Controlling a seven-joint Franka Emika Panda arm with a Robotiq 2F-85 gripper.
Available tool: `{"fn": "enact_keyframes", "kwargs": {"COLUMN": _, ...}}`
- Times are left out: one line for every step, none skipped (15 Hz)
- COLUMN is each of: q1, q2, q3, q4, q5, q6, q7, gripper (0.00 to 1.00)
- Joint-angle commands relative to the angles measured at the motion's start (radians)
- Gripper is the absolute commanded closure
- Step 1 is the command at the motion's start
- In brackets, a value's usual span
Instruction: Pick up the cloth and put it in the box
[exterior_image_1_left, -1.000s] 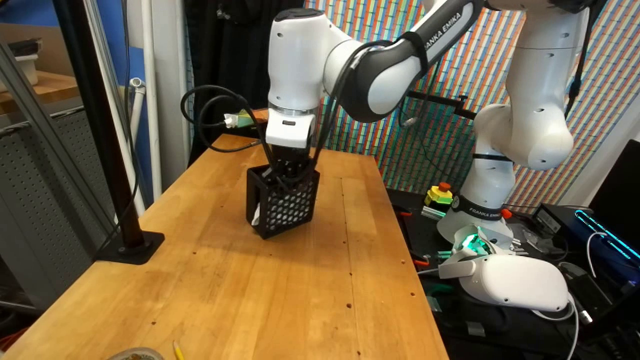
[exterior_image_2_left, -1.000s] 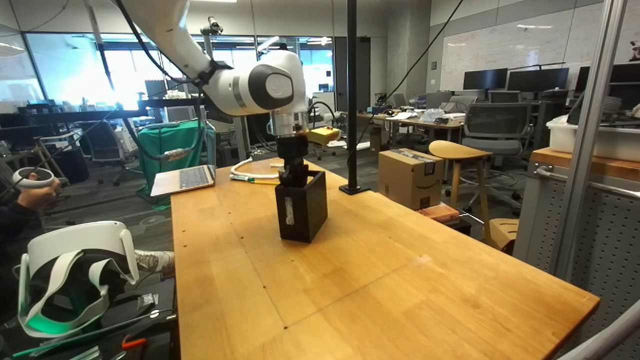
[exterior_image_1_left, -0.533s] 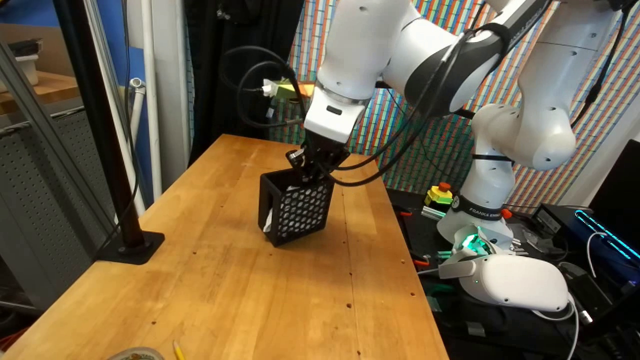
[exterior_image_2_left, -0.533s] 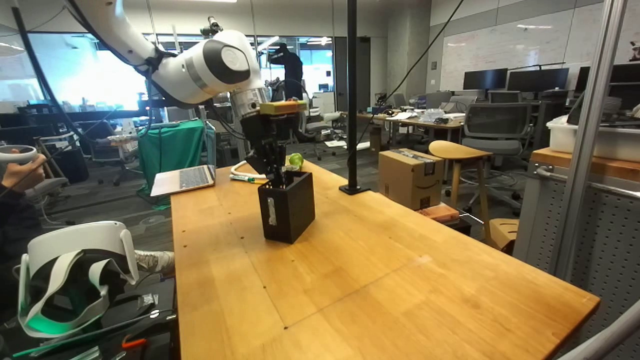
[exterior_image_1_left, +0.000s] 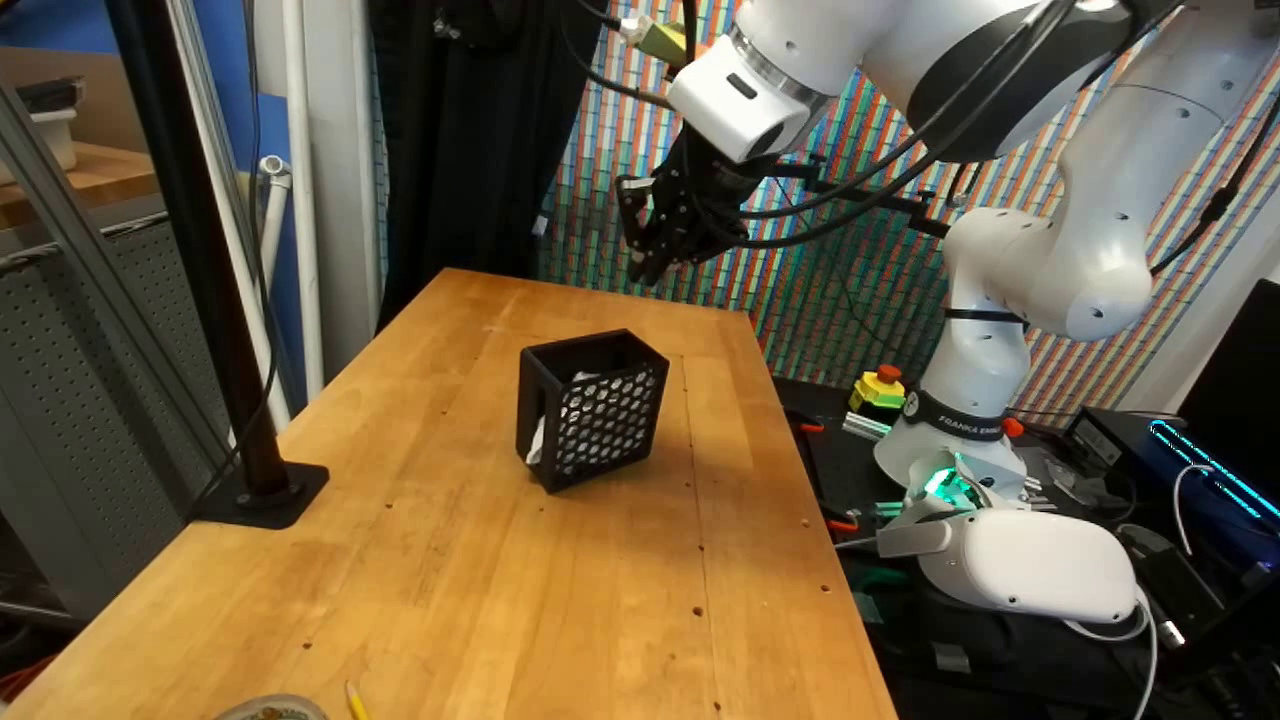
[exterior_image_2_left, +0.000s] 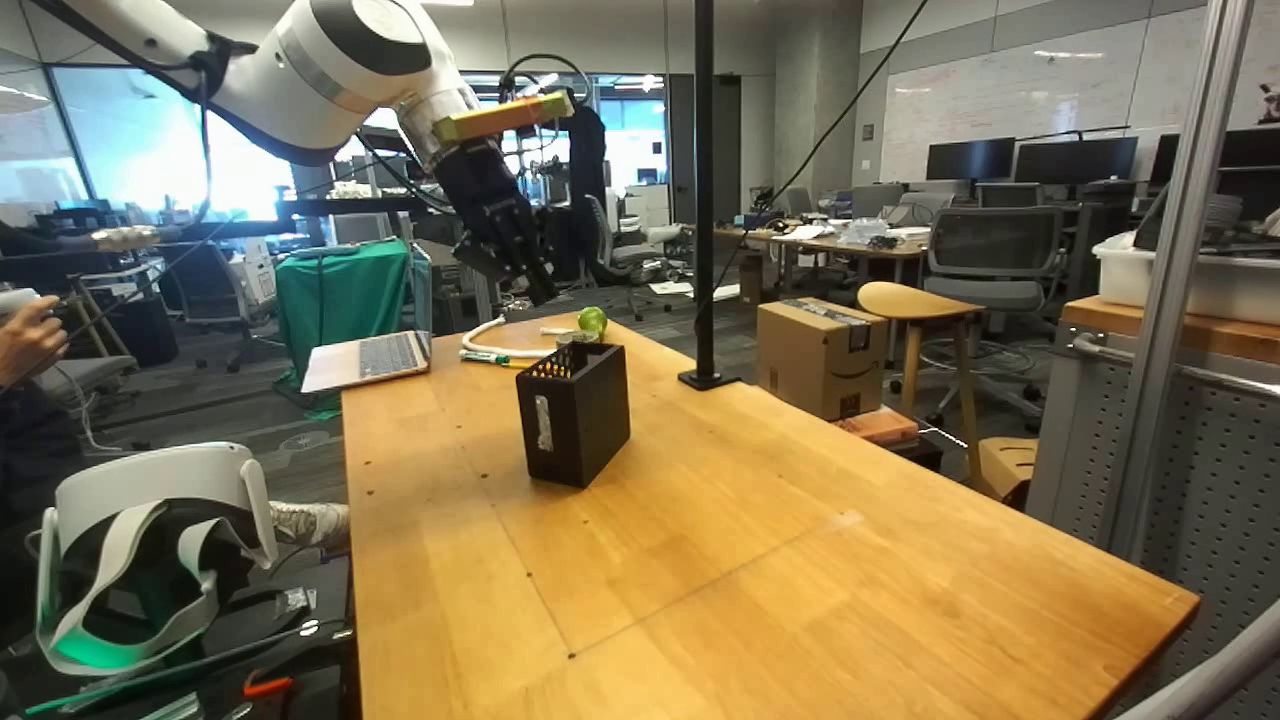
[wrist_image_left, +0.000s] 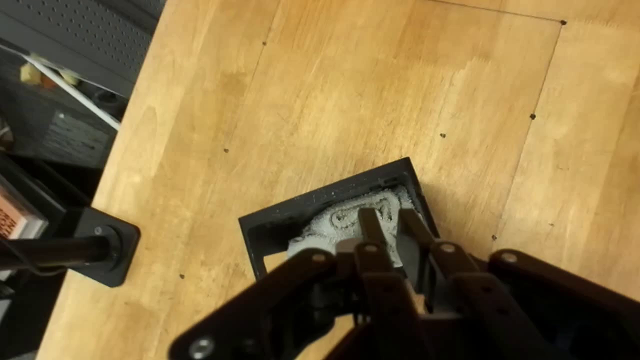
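Since the cloth (wrist_image_left: 325, 227) lies bunched inside the black box (wrist_image_left: 320, 196), at the lower centre of the wrist view, the task looks all but done, and what remains, I judge, is to leave things undisturbed. The gripper (wrist_image_left: 388, 217) hangs above the box and well apart from it, at the upper centre of both exterior views; its jaws stand parted by a narrow gap, with nothing held between them. Should the arm (exterior_image_2_left: 275, 100) swing low, it could clip the rim and topple the narrow, upright box. Pale cloth (exterior_image_1_left: 536, 442) also shows at the slotted end, mid-frame in an exterior view; a knock there might work a fold loose, though whether any of it pokes out I cannot tell.

The wooden tabletop (exterior_image_2_left: 760, 600) is pocked with small dark holes and crossed by thin straight lines. Left of centre in an exterior view lie a laptop (exterior_image_2_left: 385, 356), a white tube (exterior_image_2_left: 527, 352) and a round green object (exterior_image_2_left: 592, 320); a pencil (exterior_image_1_left: 356, 703) and part of a dish (exterior_image_1_left: 275, 709) show along a bottom edge. Around it spreads a cluttered workroom: a VR headset (exterior_image_2_left: 150, 480) at lower left, a taped carton (exterior_image_2_left: 800, 355) and a wooden stool (exterior_image_2_left: 915, 298) right of centre, monitors (exterior_image_2_left: 1072, 160) at upper right.
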Motion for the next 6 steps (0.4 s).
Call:
{"fn": "enact_keyframes", "kwargs": {"q1": 0.013, "q2": -0.016, "q3": -0.011, "q4": -0.007, "q5": -0.006, "q6": -0.004, "q7": 0.052, "gripper": 0.77}}
{"fn": "enact_keyframes", "kwargs": {"q1": 0.014, "q2": -0.031, "q3": -0.011, "q4": -0.016, "q5": -0.010, "q6": -0.004, "q7": 0.087, "gripper": 0.70}}
{"fn": "enact_keyframes", "kwargs": {"q1": 0.014, "q2": -0.041, "q3": -0.010, "q4": -0.023, "q5": -0.011, "q6": -0.004, "q7": 0.106, "gripper": 0.62}}
{"fn": "enact_keyframes", "kwargs": {"q1": 0.015, "q2": -0.046, "q3": -0.010, "q4": -0.028, "q5": -0.011, "q6": -0.004, "q7": 0.115, "gripper": 0.58}}
{"fn": "enact_keyframes", "kwargs": {"q1": 0.015, "q2": -0.048, "q3": -0.010, "q4": -0.030, "q5": -0.012, "q6": -0.004, "q7": 0.120, "gripper": 0.58}}
{"fn": "enact_keyframes", "kwargs": {"q1": 0.015, "q2": -0.048, "q3": -0.010, "q4": -0.031, "q5": -0.012, "q6": -0.004, "q7": 0.123, "gripper": 0.58}}
